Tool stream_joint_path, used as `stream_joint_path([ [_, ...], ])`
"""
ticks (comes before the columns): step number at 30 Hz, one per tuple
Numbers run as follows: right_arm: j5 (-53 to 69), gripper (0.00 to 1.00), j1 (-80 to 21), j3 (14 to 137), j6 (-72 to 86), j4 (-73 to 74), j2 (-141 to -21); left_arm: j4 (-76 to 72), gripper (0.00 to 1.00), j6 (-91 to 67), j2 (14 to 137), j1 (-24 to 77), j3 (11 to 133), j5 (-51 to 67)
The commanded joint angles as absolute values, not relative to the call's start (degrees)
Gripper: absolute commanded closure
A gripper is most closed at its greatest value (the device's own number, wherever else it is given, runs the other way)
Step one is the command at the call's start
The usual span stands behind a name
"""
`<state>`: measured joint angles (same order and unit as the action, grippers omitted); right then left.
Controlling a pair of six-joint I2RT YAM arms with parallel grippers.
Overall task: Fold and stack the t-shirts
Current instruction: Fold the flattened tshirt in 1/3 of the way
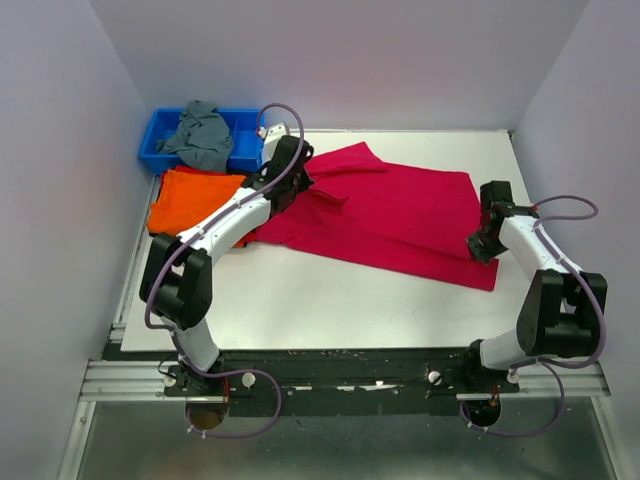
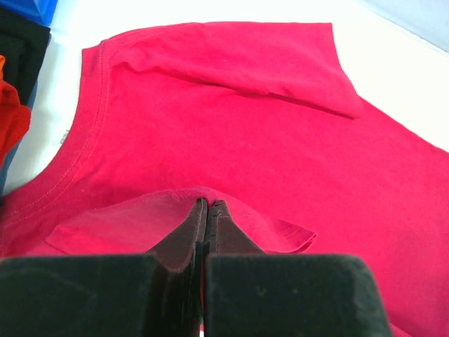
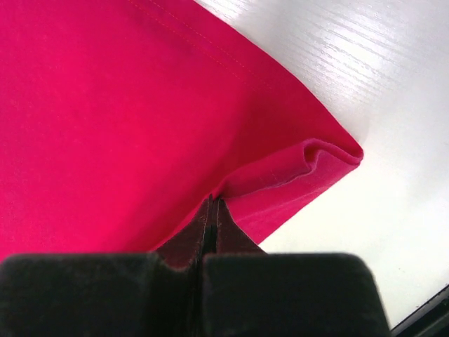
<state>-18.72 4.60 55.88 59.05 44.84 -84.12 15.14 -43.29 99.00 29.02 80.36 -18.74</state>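
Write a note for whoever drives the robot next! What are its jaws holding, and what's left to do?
Left gripper: jaws shut on the red t-shirt near the collar.
Right gripper: jaws shut on its hem corner.
Orange t-shirt looks folded, beside the blue bin, which holds the grey t-shirt.
Left to do: fold red, stack it, then grey.

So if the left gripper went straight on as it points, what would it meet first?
More red t-shirt: the left gripper is shut on a raised fold, and the shirt's flat body lies ahead, then its far sleeve. Height above the cloth is unclear.
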Motion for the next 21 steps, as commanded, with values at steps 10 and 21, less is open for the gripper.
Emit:
stream_joint_path([
  [10, -15.21, 0.99, 6.94, 60.38, 55.37, 40.87, -88.94, 15.03, 1.00, -42.71, 104.15, 27.16, 86.66, -16.44],
  [21, -13.62, 0.99, 8.35, 62.05, 54.93, 39.90, -92.11, 17.23, 1.00, -42.98, 110.74, 26.28, 93.51, -15.82],
])
